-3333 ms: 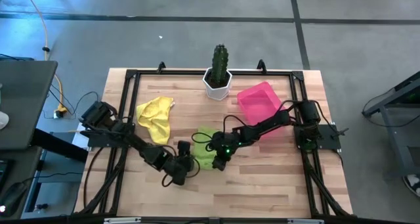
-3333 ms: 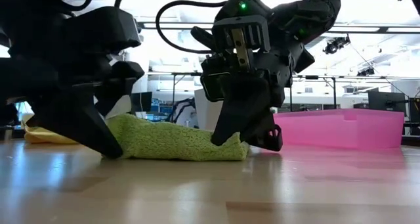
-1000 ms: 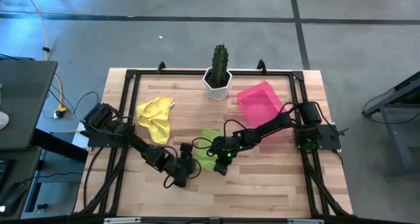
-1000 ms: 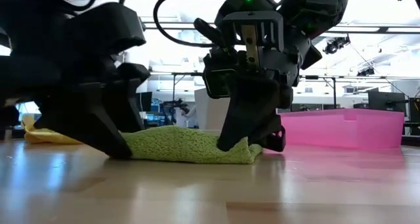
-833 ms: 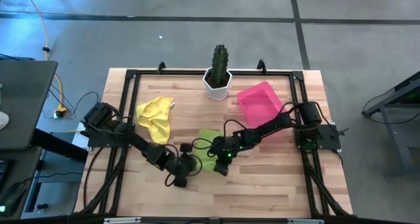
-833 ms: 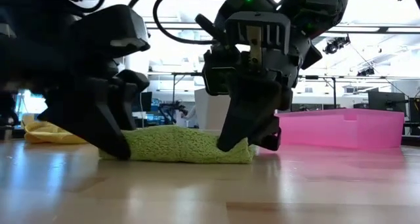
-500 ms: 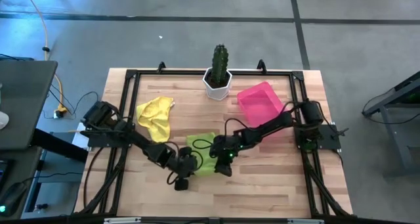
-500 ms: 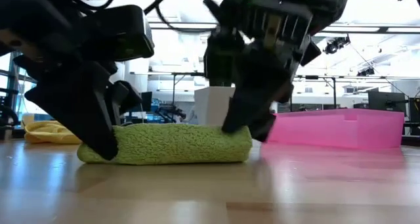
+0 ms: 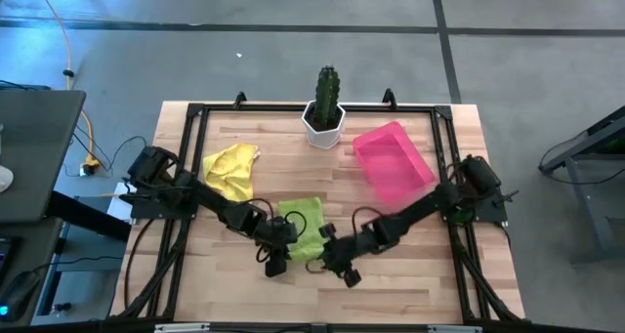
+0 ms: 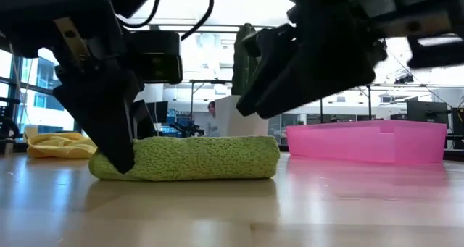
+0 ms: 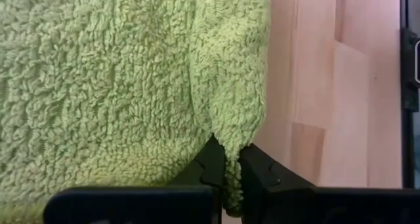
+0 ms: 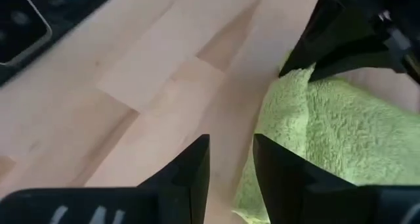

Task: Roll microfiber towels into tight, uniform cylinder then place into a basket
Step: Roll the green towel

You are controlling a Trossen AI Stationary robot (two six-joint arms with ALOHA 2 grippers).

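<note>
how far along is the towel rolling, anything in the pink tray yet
Nothing is in the basket yet. The lime green towel lies folded over, not a tight roll; the left tool is shut on its edge, and the right tool stands open beside it. The yellow towel lies crumpled, untouched.

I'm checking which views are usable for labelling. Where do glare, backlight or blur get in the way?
Low view: bright room lights behind turn both arms into dark silhouettes; the tabletop carries a soft sheen, though the green towel reads clearly. Left wrist view: sharp towel texture, evenly lit. Right wrist view: the near right gripper is soft, out of focus. High view: even light, no glare.
</note>
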